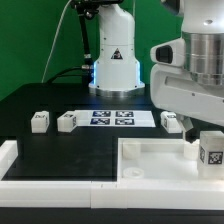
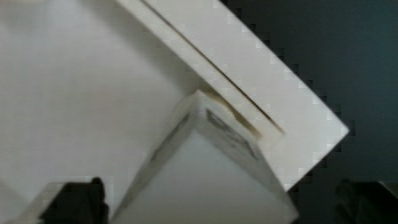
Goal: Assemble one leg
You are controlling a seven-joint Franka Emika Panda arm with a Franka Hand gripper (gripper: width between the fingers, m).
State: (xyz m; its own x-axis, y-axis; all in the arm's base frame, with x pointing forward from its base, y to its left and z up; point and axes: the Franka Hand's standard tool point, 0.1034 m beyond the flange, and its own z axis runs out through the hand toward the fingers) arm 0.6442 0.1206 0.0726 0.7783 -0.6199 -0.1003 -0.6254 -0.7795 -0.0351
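Note:
A leg (image 1: 211,150), a small white block with a black-and-white tag, stands upright at the exterior view's right end of the large white panel (image 1: 150,158). My gripper (image 1: 206,130) hangs right over it. In the wrist view the leg (image 2: 210,160) lies between my dark fingertips (image 2: 75,202), with a narrow gap showing on each side, so the gripper (image 2: 219,206) looks open around it. The panel (image 2: 89,90) fills most of that view. Three more legs lie on the black table: two (image 1: 40,121) (image 1: 67,121) at the left and one (image 1: 172,121) behind the panel.
The marker board (image 1: 112,118) lies flat mid-table. A white raised border (image 1: 12,160) runs along the front left. The robot base (image 1: 113,60) stands at the back, with cables beside it.

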